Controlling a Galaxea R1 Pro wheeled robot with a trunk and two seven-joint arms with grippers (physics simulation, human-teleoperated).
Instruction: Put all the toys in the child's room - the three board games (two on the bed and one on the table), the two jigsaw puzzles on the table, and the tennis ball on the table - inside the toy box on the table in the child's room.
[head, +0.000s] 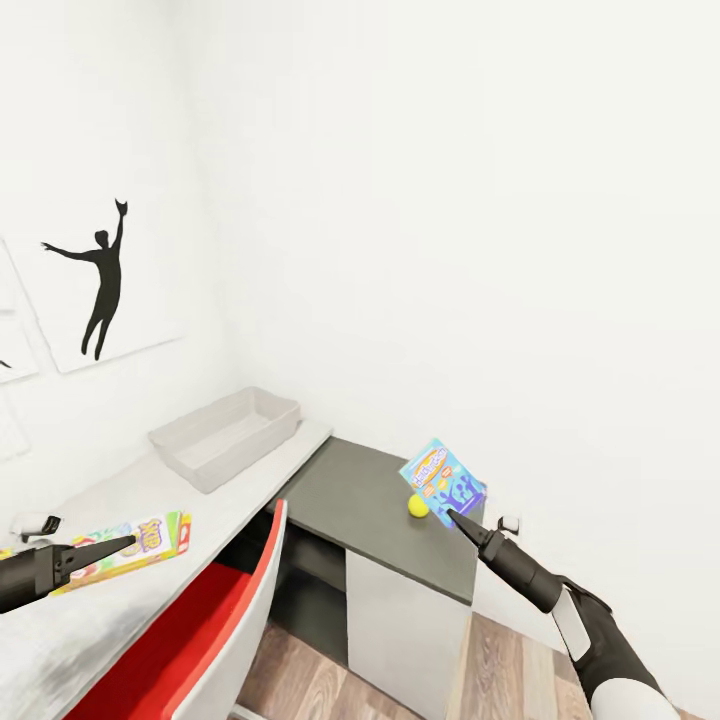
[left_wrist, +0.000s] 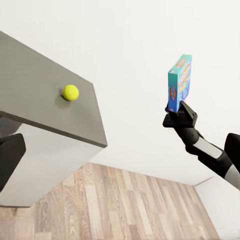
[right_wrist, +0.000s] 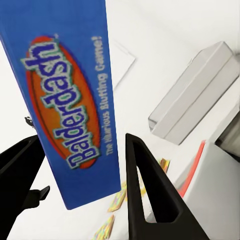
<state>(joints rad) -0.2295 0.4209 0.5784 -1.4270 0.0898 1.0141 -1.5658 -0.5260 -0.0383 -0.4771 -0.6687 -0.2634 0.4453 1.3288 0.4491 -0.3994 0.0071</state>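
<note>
My right gripper is shut on a blue "Balderdash" board game, held tilted in the air above the right end of the dark grey table section. The box sits between the two black fingers. The small yellow-green tennis ball lies on the dark top just below it and also appears in the left wrist view. The light grey toy box stands on the white table against the wall. My left gripper hovers by a colourful flat game box on the white top.
A red-and-white chair is pushed in under the white table. A white wall runs close behind the table, with a black silhouette picture at left. Wood-plank floor lies beyond the dark section's end.
</note>
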